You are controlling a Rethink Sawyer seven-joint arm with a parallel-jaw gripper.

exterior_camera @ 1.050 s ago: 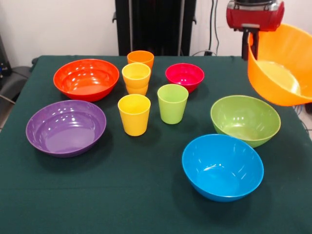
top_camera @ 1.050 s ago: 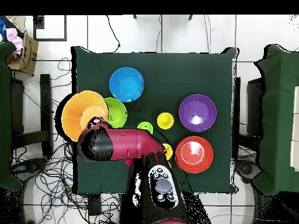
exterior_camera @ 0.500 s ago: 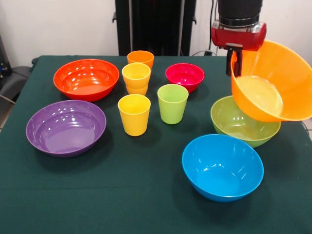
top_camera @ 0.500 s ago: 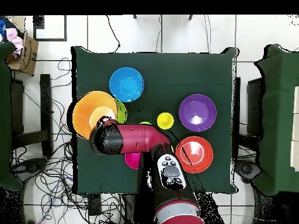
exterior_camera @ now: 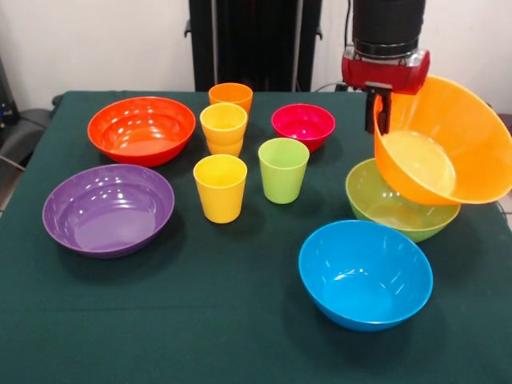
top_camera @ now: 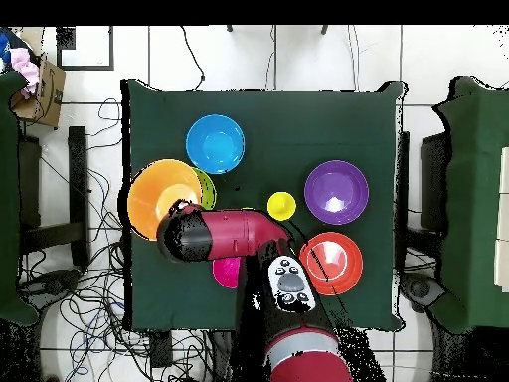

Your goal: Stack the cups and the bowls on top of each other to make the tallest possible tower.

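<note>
My gripper point(exterior_camera: 382, 112) is shut on the rim of the large orange bowl point(exterior_camera: 440, 142), which hangs tilted just above the lime green bowl point(exterior_camera: 390, 206). From overhead, the orange bowl point(top_camera: 162, 196) covers most of the green bowl point(top_camera: 207, 186). The blue bowl point(exterior_camera: 365, 274) sits in front. The purple bowl point(exterior_camera: 108, 210) and red-orange bowl point(exterior_camera: 141, 129) lie at the left, the magenta bowl point(exterior_camera: 302, 126) at the back. A yellow cup point(exterior_camera: 220, 187) and a lime green cup point(exterior_camera: 283, 169) stand mid-table. Another yellow cup point(exterior_camera: 224, 124) sits nested in an orange one, with an orange cup point(exterior_camera: 230, 95) behind.
The table point(exterior_camera: 200, 320) is covered in dark green cloth. The arm point(top_camera: 239, 236) reaches across the magenta bowl point(top_camera: 227, 272) in the overhead view. Cables lie on the floor around the table.
The arm has carried the orange bowl in from beyond the table's edge and lowered it over the lime green bowl. Everything else has stayed put.
</note>
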